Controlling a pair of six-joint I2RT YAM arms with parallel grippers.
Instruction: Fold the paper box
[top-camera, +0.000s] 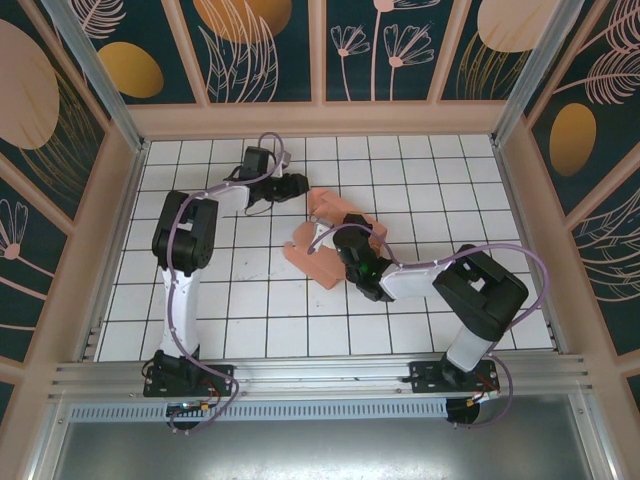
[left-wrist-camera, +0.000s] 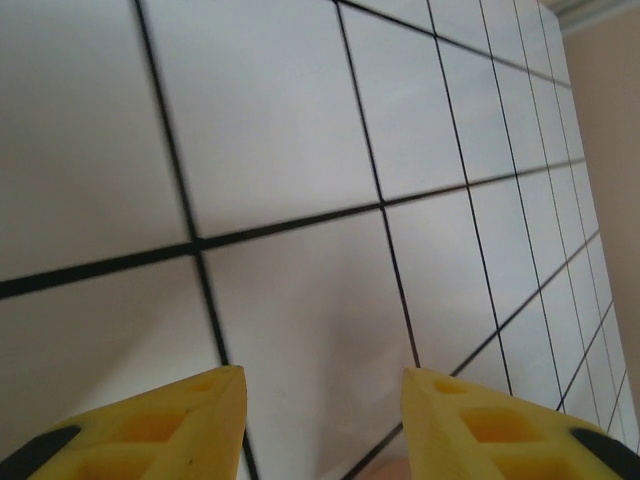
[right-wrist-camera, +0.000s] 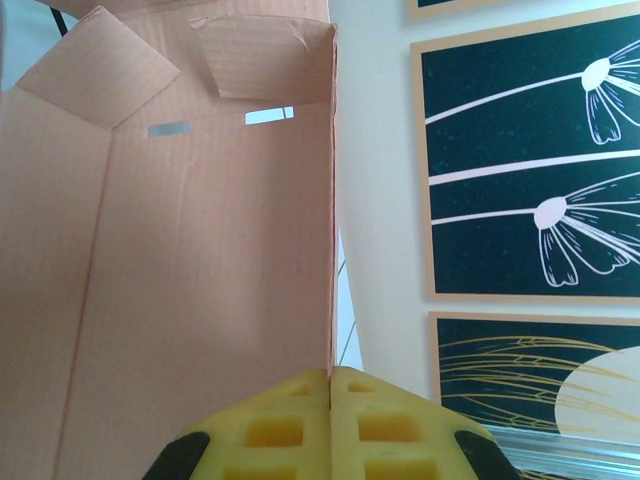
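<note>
The salmon-pink card paper box (top-camera: 318, 262) sits part-folded at the middle of the white tiled table (top-camera: 250, 320). The right gripper (right-wrist-camera: 330, 380) pinches one upright wall's edge, yellow fingers pressed together. Just far-left of the box, the left gripper (left-wrist-camera: 322, 395) hovers over bare tile, its jaws apart and nothing between them.

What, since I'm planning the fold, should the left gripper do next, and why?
Probably bring the left gripper over to the box: it hangs open above bare tiles, while the right gripper pinches one wall edge alone.

Salmon-pink paper box (right-wrist-camera: 200, 260) ahead of yellow right gripper (right-wrist-camera: 330, 385), white black-gridded table (left-wrist-camera: 300, 120) beyond yellow left gripper (left-wrist-camera: 322, 385), teal flower-patterned wall panels (right-wrist-camera: 520, 170)
</note>
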